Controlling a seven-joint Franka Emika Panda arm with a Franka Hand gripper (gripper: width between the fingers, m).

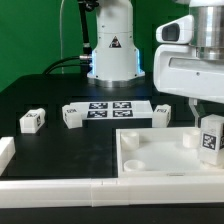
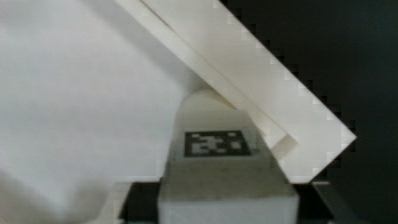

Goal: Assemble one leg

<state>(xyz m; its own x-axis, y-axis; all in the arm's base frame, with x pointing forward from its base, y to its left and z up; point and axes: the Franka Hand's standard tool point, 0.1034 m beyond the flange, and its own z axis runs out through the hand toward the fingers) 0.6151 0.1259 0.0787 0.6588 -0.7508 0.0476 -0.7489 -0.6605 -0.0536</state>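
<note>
Leg (image 1: 211, 136) sits at the right edge of the exterior view, upright, with its black-and-white tag facing the camera. It hangs directly under the hand (image 1: 207, 116) and over the near right corner of the tray (image 1: 160, 172). That corner holds 1 of the round sockets, so holding the leg upright there looks meant to bring it down into the socket. Whether its lower end already touches the tray cannot be told, since the tray's wall and the frame edge hide that spot. The hand's housing fills the upper right of the frame and is cut off there. 3 other legs (image 1: 32, 120) lie loose across the middle of the dark counter (image 1: 40, 150), 1 at the left and 1 at each end of the marker board (image 1: 110, 108). White bars (image 1: 60, 188) run along the lower edge.

From the wrist view, the leg (image 2: 217, 150) shows 1 tagged face and runs back between the 2 dark fingers (image 2: 146, 205). These stand against its sides, so the hand (image 2: 217, 205) reads as clamped on the leg. Beyond the leg's tip, the tray's (image 2: 249, 80) wall crosses the frame diagonally, with pale floor on 1 side and black counter on the other. The picture is soft, the socket itself cannot be made out, and the gap between leg and tray is not clear.
</note>
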